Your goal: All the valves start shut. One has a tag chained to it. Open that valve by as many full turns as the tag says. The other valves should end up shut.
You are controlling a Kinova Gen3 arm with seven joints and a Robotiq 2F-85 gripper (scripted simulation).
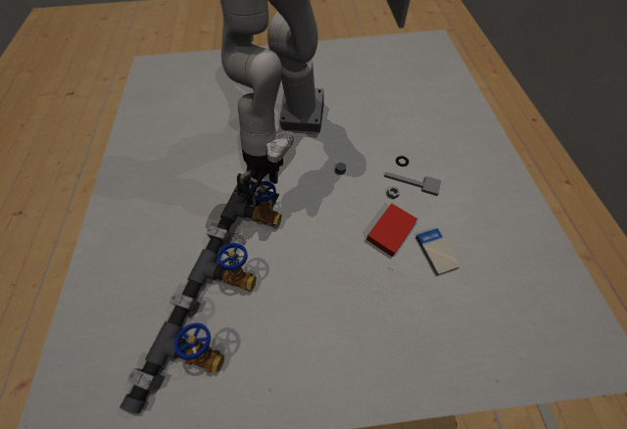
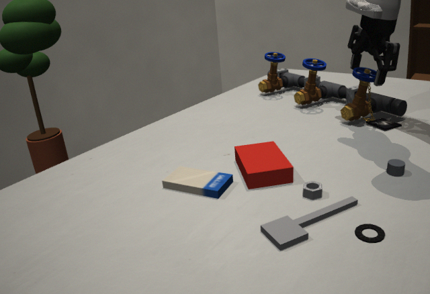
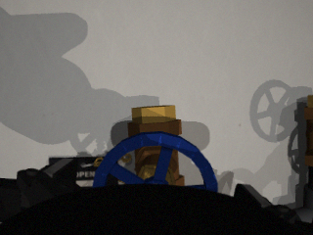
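Note:
Three brass valves with blue handwheels stand along a grey pipe (image 1: 188, 290) (image 2: 392, 103). The valve nearest the arm's base (image 1: 265, 193) (image 2: 363, 74) (image 3: 156, 162) has a gold chain (image 2: 369, 101) running to a black tag (image 2: 383, 123) that lies flat on the mat; only the word "OPEN" shows, the number is hidden. My gripper (image 1: 258, 184) (image 2: 367, 70) is open, pointing down, with its fingers on either side of this handwheel, apart from it. The middle valve (image 1: 231, 259) (image 2: 314, 64) and the far valve (image 1: 192, 339) (image 2: 274, 56) carry no tag.
To the right of the pipe lie a red block (image 1: 392, 228) (image 2: 263, 164), a wooden block with a blue end (image 1: 438, 251) (image 2: 197, 180), a nut (image 1: 392, 189) (image 2: 312, 189), a grey paddle (image 1: 412, 180) (image 2: 305, 221), a black washer (image 1: 402, 157) (image 2: 369, 233) and a grey cylinder (image 1: 340, 166) (image 2: 395, 166).

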